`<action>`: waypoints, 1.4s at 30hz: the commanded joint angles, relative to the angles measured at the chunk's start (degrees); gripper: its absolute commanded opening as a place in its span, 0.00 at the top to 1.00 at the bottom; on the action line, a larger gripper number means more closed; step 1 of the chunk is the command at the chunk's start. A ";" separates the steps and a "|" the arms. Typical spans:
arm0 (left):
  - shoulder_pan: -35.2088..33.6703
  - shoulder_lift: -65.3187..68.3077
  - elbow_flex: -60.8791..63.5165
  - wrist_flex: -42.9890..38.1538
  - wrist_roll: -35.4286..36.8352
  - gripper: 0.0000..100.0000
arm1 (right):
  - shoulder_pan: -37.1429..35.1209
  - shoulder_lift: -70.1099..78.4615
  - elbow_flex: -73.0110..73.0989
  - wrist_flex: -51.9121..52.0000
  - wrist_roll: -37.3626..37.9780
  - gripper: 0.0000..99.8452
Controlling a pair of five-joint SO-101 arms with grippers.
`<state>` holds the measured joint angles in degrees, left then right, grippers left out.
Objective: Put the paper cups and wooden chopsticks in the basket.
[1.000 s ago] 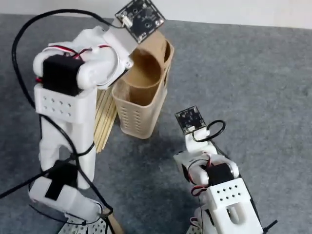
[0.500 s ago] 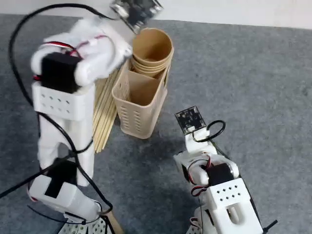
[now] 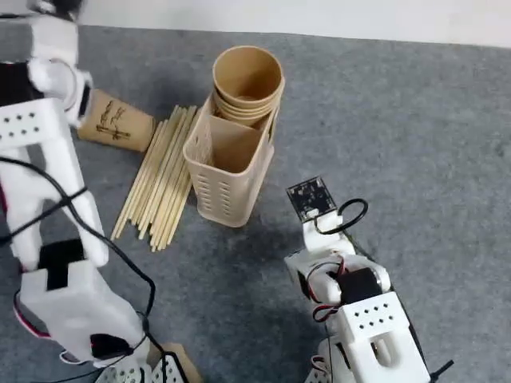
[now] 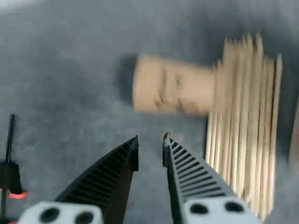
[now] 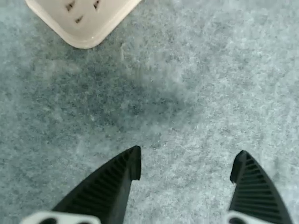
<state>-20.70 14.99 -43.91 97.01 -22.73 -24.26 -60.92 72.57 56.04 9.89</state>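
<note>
My left fingers (image 4: pixel 187 172) hung barely parted, empty, near the lying paper cup (image 4: pixel 173 91) beside the chopsticks (image 4: pixel 243 126); right fingers (image 5: pixel 112 182) gaped wide over bare bench (image 5: pixel 196 84).

You are working under soft, even light from overhead. The basket (image 3: pixel 227 187) is casting a faint, wide shadow on the grey mat (image 3: pixel 415 144) towards the nearer arm. The lying paper cup (image 4: pixel 173 91) is throwing a dim shadow beside one end, and the white arm shell (image 3: pixel 40 128) is glowing brightest.
</note>
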 commanded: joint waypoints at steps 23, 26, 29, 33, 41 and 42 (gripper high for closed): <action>-5.67 45.41 -28.53 -22.68 10.20 0.80 | -0.31 -0.66 -0.04 -1.89 0.26 0.69; -2.42 45.23 -34.68 -14.33 10.20 0.80 | -0.31 -0.66 -0.04 -1.89 0.26 0.69; 1.45 44.70 -41.89 -6.42 10.11 0.80 | -0.31 -0.66 -0.04 -1.89 0.26 0.69; 6.81 44.70 -49.19 0.97 8.97 0.80 | -0.31 -0.84 -0.04 -1.89 0.35 0.69; 10.33 43.03 -51.21 3.60 8.18 0.80 | -0.31 -0.84 -0.04 -1.89 0.44 0.69; 10.42 42.15 -51.30 3.69 8.18 0.80 | -0.31 -0.84 -0.04 -1.89 0.53 0.69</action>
<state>-10.95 61.58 -92.70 100.00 -13.93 -24.26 -60.92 72.75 54.99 9.89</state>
